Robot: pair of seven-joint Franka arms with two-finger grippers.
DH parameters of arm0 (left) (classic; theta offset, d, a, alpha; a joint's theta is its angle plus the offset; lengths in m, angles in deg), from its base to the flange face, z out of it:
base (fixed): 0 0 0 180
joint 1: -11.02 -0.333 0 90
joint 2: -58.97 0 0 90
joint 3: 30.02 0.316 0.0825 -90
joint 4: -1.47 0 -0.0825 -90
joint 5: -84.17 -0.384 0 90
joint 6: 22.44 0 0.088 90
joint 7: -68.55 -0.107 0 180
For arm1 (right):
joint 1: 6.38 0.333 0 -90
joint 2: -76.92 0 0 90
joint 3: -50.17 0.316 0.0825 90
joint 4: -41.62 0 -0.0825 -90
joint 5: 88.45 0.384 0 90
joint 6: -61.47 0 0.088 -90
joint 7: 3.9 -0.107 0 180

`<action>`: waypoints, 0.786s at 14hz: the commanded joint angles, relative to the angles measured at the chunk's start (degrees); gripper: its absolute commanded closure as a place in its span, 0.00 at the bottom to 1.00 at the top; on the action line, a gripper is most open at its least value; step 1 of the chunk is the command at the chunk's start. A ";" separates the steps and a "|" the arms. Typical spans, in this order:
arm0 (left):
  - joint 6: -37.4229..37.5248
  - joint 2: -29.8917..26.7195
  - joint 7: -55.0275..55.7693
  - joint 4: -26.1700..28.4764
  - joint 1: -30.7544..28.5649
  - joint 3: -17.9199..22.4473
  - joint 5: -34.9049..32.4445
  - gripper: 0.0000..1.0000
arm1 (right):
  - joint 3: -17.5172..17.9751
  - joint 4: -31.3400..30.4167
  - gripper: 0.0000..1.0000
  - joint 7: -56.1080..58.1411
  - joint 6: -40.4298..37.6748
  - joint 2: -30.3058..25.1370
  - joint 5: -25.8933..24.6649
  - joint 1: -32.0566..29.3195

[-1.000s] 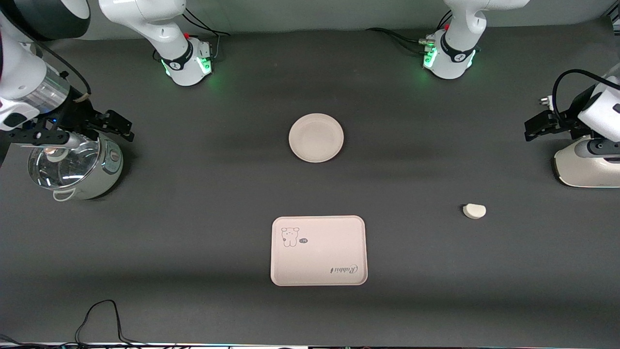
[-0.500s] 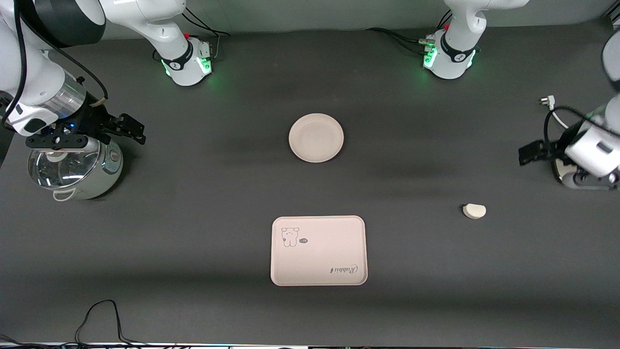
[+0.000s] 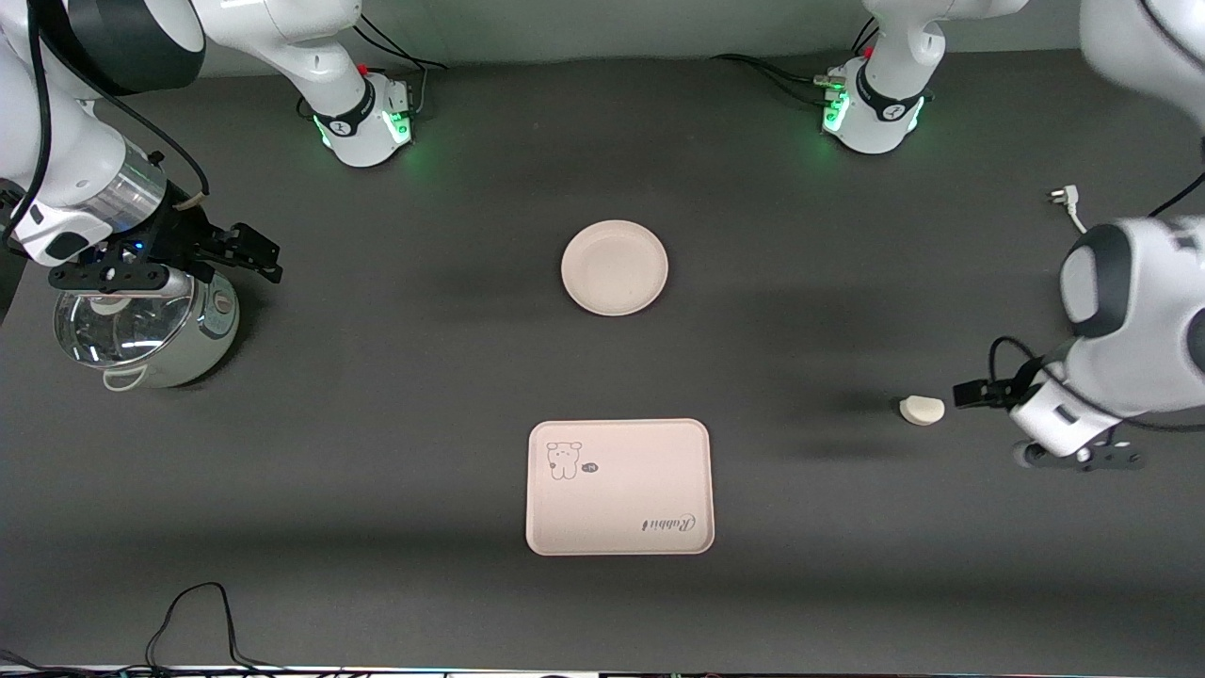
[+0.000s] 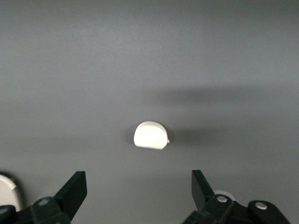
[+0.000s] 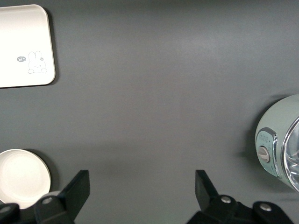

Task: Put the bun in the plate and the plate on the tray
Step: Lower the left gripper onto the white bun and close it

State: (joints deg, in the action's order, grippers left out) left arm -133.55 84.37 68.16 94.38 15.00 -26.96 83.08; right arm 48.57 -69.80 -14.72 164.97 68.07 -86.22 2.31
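Observation:
The bun (image 3: 922, 410) lies on the dark table toward the left arm's end, apart from the plate and tray. It also shows in the left wrist view (image 4: 150, 135). My left gripper (image 3: 972, 393) hangs open and empty just beside the bun, with the bun ahead of its spread fingers (image 4: 74, 189). The plate (image 3: 615, 267) sits empty mid-table; it also shows in the right wrist view (image 5: 22, 175). The tray (image 3: 618, 486) lies nearer the front camera than the plate, and the right wrist view (image 5: 23, 46) shows it too. My right gripper (image 3: 252, 250) is open and empty beside the cooker.
A pale green cooker with a glass lid (image 3: 141, 330) stands at the right arm's end, also in the right wrist view (image 5: 280, 149). A loose power plug (image 3: 1064, 196) lies at the left arm's end. A black cable (image 3: 188, 612) loops by the front edge.
My left arm has swung from over the white appliance at its end of the table to beside the bun. My right gripper shifted slightly, then held still.

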 commanded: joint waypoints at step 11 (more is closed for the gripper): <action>-8.32 9.04 -3.57 7.20 -2.57 -0.59 4.26 0.00 | -1.74 -0.11 0.00 -0.08 0.56 -0.74 3.40 0.28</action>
State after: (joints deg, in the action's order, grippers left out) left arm -139.24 91.04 65.94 101.67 12.72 -27.52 86.57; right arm 47.45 -69.77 -14.72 165.27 67.99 -84.26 2.29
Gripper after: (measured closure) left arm 0.000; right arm 0.000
